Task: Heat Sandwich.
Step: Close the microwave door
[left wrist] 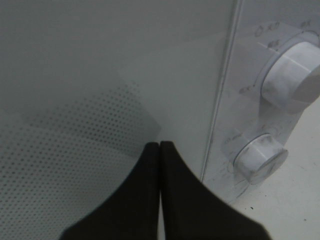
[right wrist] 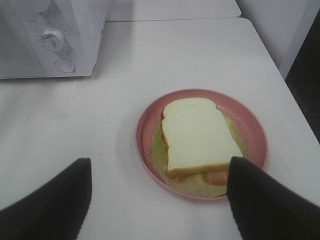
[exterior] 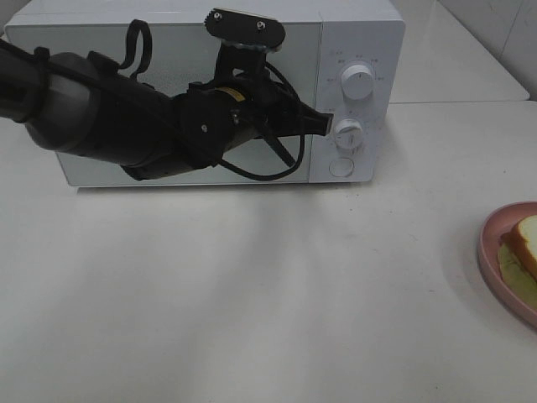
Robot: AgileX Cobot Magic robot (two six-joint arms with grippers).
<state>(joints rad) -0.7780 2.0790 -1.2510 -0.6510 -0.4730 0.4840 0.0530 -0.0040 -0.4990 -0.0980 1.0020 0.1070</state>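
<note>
Sandwich (right wrist: 199, 136): on pink plate (right wrist: 150, 117), frame centre, between spread right fingers (right wrist: 267, 200), untouched. Left fingers (left wrist: 145, 195): pressed closed, at microwave (left wrist: 100, 75) door.

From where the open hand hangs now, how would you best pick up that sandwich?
Grip the sandwich across its two long crust sides, coming from above. It lies flat on the pink plate, whose raised rim blocks a low side approach, and the right hand already stands open.

White table (exterior: 252, 319); 2nd table (exterior: 470, 67) behind; white wall (exterior: 495, 21) far rt.
</note>
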